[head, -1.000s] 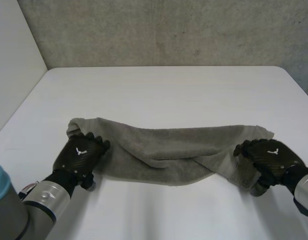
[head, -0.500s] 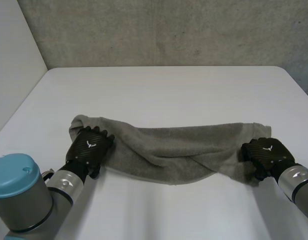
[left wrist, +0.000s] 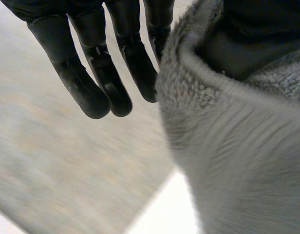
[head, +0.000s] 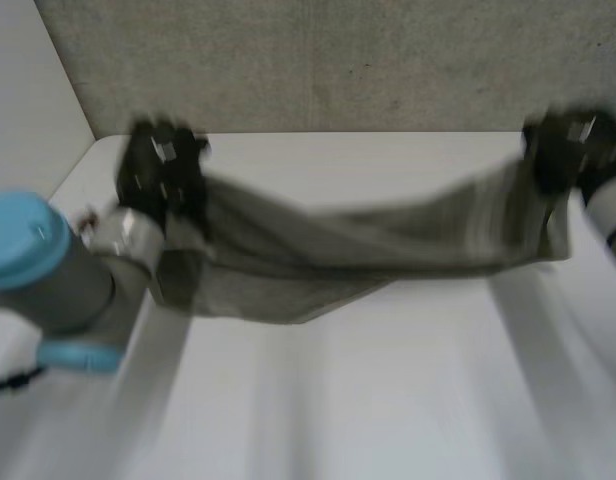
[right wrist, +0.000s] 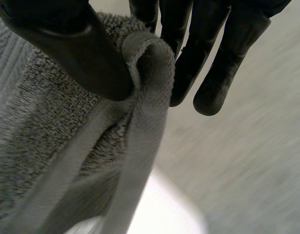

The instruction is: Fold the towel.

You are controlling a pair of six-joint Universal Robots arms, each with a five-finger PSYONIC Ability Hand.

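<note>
1. Rough concrete wall (head: 338, 60) rises behind the far edge of a white desk (head: 388, 400).
2. A grey towel (head: 368, 250) hangs stretched between the two hands, above the far half of the desk. Its middle sags towards the desk's centre.
3. Whether the lowest fold touches the desk cannot be told.
4. The left hand (head: 156, 170) is raised over the desk's left side and holds one end of the towel.
5. In the left wrist view its fingers (left wrist: 96, 73) are straight and close together. The towel's hemmed edge lies against them, gripped at the thumb's side.
6. The right hand (head: 568, 145) is raised over the desk's right side with the other end.
7. In the right wrist view the thumb (right wrist: 67, 48) clamps the folded hem against straight fingers (right wrist: 213, 63).
</note>
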